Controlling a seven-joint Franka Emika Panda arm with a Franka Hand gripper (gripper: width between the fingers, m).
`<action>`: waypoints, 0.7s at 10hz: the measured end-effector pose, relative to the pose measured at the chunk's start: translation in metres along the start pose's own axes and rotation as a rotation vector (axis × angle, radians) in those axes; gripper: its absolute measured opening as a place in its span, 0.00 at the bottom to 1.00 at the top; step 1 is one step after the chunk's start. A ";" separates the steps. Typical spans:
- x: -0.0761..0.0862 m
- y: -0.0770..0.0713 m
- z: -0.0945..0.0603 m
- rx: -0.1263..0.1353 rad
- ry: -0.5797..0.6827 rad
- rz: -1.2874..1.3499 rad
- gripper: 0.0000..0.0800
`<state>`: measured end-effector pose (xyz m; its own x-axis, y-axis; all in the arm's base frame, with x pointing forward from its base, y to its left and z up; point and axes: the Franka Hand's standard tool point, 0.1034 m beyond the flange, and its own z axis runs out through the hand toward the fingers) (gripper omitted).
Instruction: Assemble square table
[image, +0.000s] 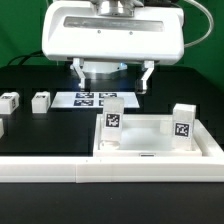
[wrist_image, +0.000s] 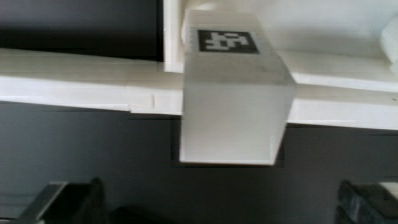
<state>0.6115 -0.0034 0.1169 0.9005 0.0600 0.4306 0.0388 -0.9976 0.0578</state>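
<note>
The gripper (image: 113, 75) hangs with its fingers (image: 78, 72) spread wide, pinching nothing. Below the gap between them a leg (image: 112, 119) stands upright in a corner of the tabletop (image: 150, 152) (apparently seated in its socket, which would explain the empty hand). A second leg (image: 183, 122) stands in the next corner, out past one finger. Beyond the other finger, past the marker board (image: 92, 100), a loose leg (image: 40, 101) waits, probably the next to fetch.
</note>
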 end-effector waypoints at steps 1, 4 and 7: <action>-0.003 0.000 0.002 0.002 -0.015 0.000 0.81; -0.013 -0.004 0.012 0.047 -0.230 0.019 0.81; -0.018 -0.007 0.016 0.086 -0.423 0.023 0.81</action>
<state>0.6019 0.0024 0.0937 0.9991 0.0362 0.0229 0.0369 -0.9989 -0.0301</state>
